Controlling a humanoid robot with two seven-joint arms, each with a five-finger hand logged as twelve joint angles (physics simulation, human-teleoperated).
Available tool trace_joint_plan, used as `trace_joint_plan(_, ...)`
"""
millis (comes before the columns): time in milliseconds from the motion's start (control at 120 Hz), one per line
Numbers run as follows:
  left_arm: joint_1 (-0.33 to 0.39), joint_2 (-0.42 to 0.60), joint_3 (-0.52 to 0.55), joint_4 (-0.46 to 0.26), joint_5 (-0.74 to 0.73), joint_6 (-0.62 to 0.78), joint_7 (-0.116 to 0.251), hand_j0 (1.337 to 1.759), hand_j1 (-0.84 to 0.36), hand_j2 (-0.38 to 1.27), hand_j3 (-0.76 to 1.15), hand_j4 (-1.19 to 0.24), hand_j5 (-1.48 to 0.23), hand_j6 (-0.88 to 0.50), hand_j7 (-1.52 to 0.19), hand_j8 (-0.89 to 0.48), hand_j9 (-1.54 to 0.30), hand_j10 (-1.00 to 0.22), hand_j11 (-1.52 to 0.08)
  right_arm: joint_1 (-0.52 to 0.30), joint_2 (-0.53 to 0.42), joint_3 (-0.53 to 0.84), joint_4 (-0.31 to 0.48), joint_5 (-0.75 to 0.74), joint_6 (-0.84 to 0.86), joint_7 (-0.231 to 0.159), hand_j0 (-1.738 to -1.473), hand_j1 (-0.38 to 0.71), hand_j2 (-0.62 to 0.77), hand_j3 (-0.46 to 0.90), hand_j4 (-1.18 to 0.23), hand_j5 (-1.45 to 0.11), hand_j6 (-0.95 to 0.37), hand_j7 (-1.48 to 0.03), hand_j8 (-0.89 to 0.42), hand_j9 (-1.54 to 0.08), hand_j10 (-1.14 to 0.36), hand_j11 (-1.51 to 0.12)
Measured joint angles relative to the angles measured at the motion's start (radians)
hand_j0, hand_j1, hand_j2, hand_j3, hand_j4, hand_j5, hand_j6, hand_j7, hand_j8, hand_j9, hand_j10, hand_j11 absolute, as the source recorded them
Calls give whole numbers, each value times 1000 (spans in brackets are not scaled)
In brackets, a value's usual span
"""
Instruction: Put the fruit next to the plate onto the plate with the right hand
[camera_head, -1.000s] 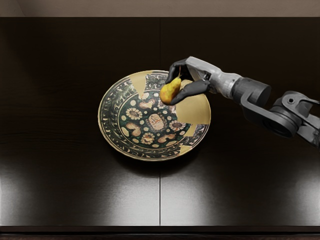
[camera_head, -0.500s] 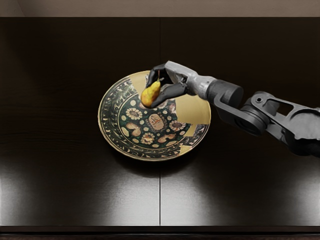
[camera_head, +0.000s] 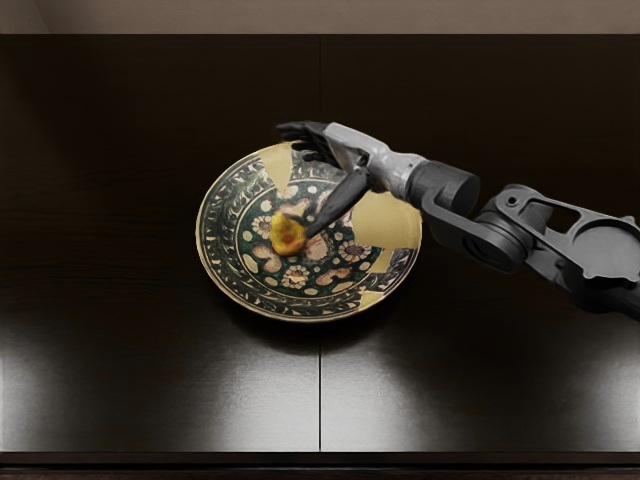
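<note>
A yellow pear (camera_head: 287, 234) with a reddish patch lies in the middle of the patterned gold and dark plate (camera_head: 395, 220), slightly blurred. My right hand (camera_head: 318, 170) hovers over the plate's far side with its fingers spread. The thumb (camera_head: 335, 205) points down toward the pear and ends just beside it; the other fingers (camera_head: 300, 132) reach left over the far rim. Nothing is held. The right arm comes in from the right edge. No left arm shows.
The plate sits on a dark glossy table (camera_head: 150, 360) with a thin seam running down its middle. A pale wall strip runs along the top of the view.
The right hand carried the pear leftward over the plate, then spread its fingers. The pear dropped from the hand onto the plate's middle.
</note>
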Motion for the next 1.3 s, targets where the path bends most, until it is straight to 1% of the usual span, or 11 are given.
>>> trace_joint_plan(100,0,0,0,0,0,0,0,1658,349,0,0,0,0,0,0,0,0,0,0,-6,-78,5,88,38,-33,2,-1658,-264,40,0,-86,-122,-68,-115,-52,-119,-62,-119)
trace_joint_plan(242,0,0,0,0,0,0,0,1658,349,0,0,0,0,0,0,0,0,0,0,-27,-162,11,170,127,-18,7,-1658,-291,18,0,-56,-78,-47,-74,-39,-76,-44,-76)
trace_joint_plan(333,0,0,0,0,0,0,0,1658,349,0,0,0,0,0,0,0,0,0,0,-43,-240,14,219,285,107,9,-1658,-301,10,0,-45,-62,-39,-60,-34,-61,-37,-61)
trace_joint_plan(417,1,0,0,0,0,0,0,1658,349,0,0,0,0,0,0,0,0,0,0,-56,-314,14,241,452,281,7,-1658,-307,5,0,-38,-52,-35,-51,-31,-52,-33,-52)
trace_joint_plan(517,0,0,0,0,0,0,0,1658,349,0,0,0,0,0,0,0,0,0,0,-71,-414,13,268,610,451,2,-1658,-312,2,0,-33,-45,-31,-44,-29,-45,-30,-45)
trace_joint_plan(600,0,0,0,0,0,0,0,1658,349,0,0,0,0,0,0,0,0,0,0,-78,-500,7,280,714,518,-2,-1658,-314,0,0,-30,-41,-29,-41,-28,-41,-28,-41)
trace_joint_plan(733,0,0,0,0,0,0,0,1658,349,0,0,0,0,0,0,0,0,0,0,-81,-598,-43,295,837,558,-4,-1658,-317,-2,0,-27,-37,-26,-37,-26,-37,-27,-37)
trace_joint_plan(883,0,0,0,0,0,0,0,1658,349,0,0,0,0,0,0,0,0,0,0,-77,-692,-105,330,903,569,-4,-1658,-318,-2,0,-25,-35,-24,-35,-24,-35,-25,-35)
trace_joint_plan(1050,0,0,-1,0,0,0,0,1658,349,0,0,0,0,0,0,0,0,0,0,-77,-806,-130,340,934,572,-4,-1658,-319,-3,0,-23,-34,-22,-34,-23,-34,-24,-34)
trace_joint_plan(1200,0,0,0,-6,3,0,0,1658,349,0,0,0,0,0,0,0,0,0,0,-78,-871,-134,339,939,573,-4,-1658,-320,-3,0,-22,-33,-21,-33,-22,-33,-23,-33)
trace_joint_plan(1300,1,0,0,-3,5,0,0,1658,349,0,0,0,0,0,0,0,0,0,0,-78,-891,-135,333,940,573,-4,-1658,-320,-3,0,-21,-33,-20,-33,-22,-33,-23,-33)
